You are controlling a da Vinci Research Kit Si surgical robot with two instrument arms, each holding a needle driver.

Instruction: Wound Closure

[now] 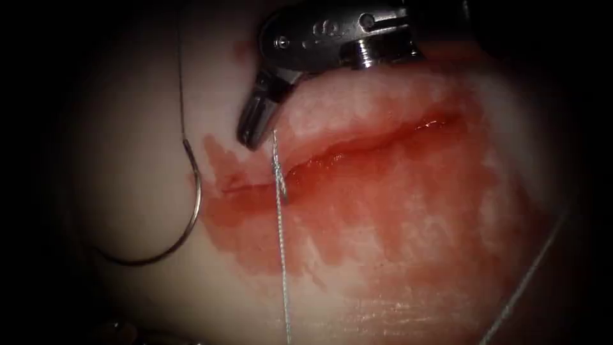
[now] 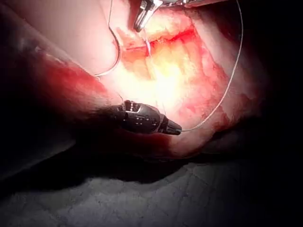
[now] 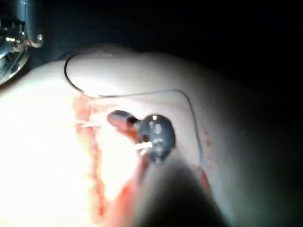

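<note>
Currently the needle (image 1: 191,211) lies free on the pale tissue (image 1: 128,166) to the left of the cut (image 1: 357,150), not in the tissue and held by neither tool. Thread (image 1: 280,255) comes up out of the cut near its left end, just below the right gripper (image 1: 255,131). Right gripper: jaws look closed, with nothing seen between them; it hovers just above the thread's exit, judged a position for reaching that strand. Left gripper (image 2: 174,127), seen from the left wrist camera, is clamped on the thread at the tissue's near edge; the strand arcs up from it, likely held to keep slack off the wound. Red fluid (image 1: 383,211) spreads below the cut and hides the wound edges there. Needle tip is hard to make out.
</note>
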